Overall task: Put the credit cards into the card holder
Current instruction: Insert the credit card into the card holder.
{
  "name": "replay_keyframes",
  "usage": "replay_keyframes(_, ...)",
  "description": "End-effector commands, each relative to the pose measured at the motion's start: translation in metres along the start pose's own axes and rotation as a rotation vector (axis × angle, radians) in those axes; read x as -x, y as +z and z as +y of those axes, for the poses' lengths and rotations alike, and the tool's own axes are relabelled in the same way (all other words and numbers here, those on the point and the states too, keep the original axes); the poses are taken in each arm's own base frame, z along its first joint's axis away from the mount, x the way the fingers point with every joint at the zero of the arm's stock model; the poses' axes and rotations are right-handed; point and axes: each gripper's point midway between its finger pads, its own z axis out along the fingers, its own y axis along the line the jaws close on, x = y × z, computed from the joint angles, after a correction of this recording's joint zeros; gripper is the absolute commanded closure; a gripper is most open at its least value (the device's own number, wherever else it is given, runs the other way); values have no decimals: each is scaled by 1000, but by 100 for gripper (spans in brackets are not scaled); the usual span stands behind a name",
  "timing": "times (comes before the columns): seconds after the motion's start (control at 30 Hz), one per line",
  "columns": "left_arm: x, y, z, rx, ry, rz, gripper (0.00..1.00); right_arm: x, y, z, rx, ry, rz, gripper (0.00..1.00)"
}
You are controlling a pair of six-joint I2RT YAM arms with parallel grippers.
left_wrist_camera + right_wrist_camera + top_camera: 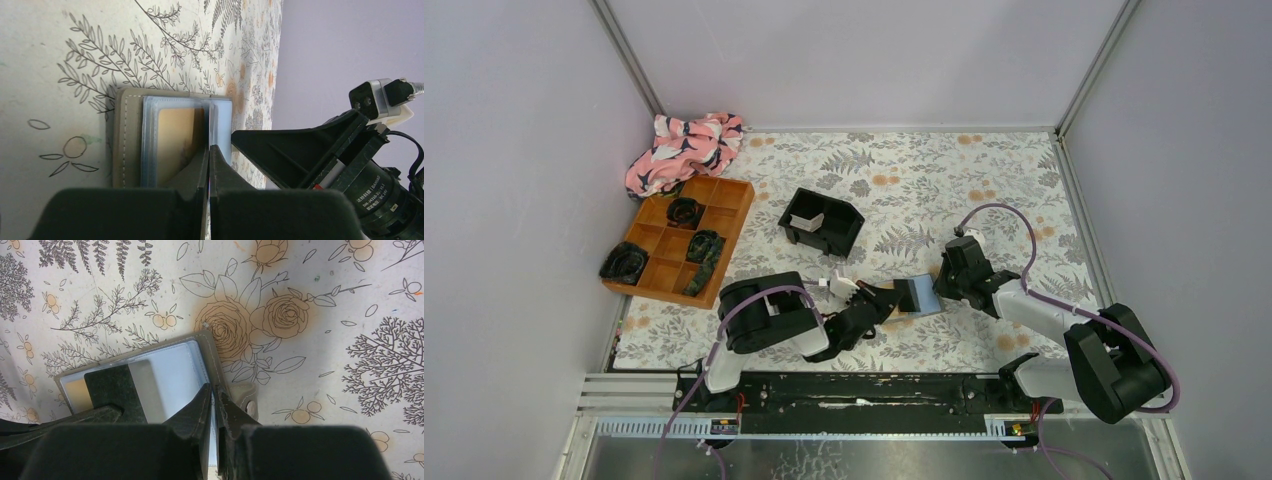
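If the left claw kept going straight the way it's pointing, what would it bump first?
The card holder. The left claw is shut right at its clear pages, seemingly pinching a black card, so it would push into the pocket holding the gold card, I think.

**Card holder part-covered in the top and left wrist views**
From above, the card holder (917, 296) has its 9 o'clock end under the left gripper (891, 299) and its 3 o'clock edge under the right gripper (939, 290). In the left wrist view, its 6 o'clock end and the lower part of the gold card (175, 132) sit behind the fingers (192, 172). The pale item (806, 220) in the black tray (852, 212) is too small to identify.
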Motion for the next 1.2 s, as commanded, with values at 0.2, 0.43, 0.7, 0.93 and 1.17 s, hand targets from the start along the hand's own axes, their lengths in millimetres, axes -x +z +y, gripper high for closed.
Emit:
replay_keyframes(0.2, -8, 9, 6, 48, 69, -17, 100, -19, 2, -10, -27, -8, 73, 89)
replay_keyframes(0.43, -32, 9, 11, 89, 198, 74, 99, -20, 2, -7, -12, -12, 81, 89)
replay_keyframes(0.7, -27, -8, 30, 181, 319, 117, 71, -21, 2, -6, -4, -16, 82, 89)
replay_keyframes(0.93, -9, -19, 22, 191, 424, 85, 51, -22, 3, -6, -1, -16, 89, 88)
replay_keyframes(1.17, -10, -14, 3, 168, 500, 88, 44, -21, 3, -4, 9, -15, 92, 88)
